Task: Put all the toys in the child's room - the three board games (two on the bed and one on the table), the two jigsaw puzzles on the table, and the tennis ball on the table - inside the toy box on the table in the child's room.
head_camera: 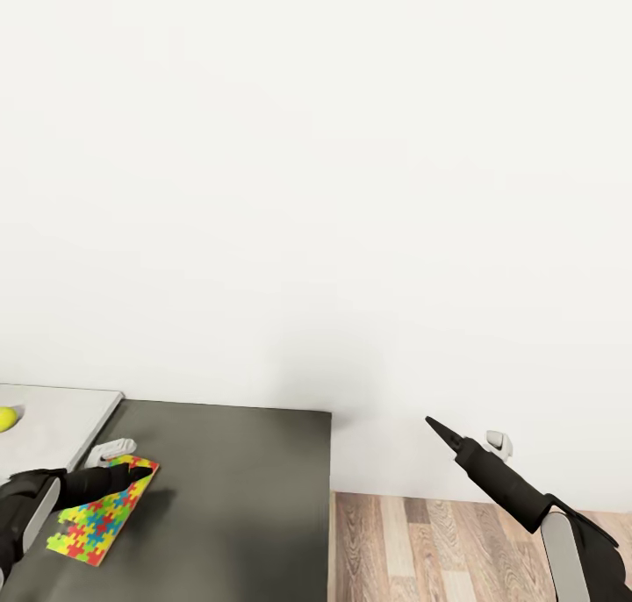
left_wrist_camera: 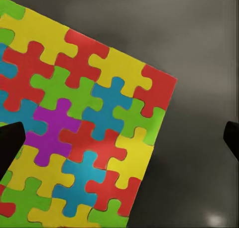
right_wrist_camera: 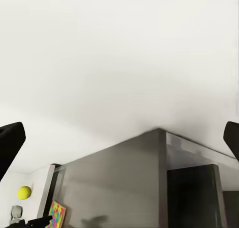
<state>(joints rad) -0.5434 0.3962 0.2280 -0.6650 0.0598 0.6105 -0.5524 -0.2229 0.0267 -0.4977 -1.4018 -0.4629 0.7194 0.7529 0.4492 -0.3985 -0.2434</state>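
Note:
A multicoloured jigsaw puzzle (head_camera: 98, 519) (left_wrist_camera: 74, 133) lies flat on the dark grey section of the table (head_camera: 237, 497), near its left front. My left gripper (head_camera: 139, 474) (left_wrist_camera: 119, 141) hovers just above the puzzle's far right edge, open, with one finger over the puzzle and the other over bare table. The yellow tennis ball (head_camera: 7, 419) (right_wrist_camera: 24, 192) rests on the pale grey desk top (head_camera: 61, 418) at the far left. My right gripper (head_camera: 437, 428) (right_wrist_camera: 119, 138) is open and empty, held in the air over the floor to the right of the table.
A white part of my left arm shows where the pale desk top meets the dark section. A plain white wall (head_camera: 316, 189) rises behind the table. Wood-plank floor (head_camera: 439, 541) lies right of the table edge, with a small white part of my right arm showing against the wall.

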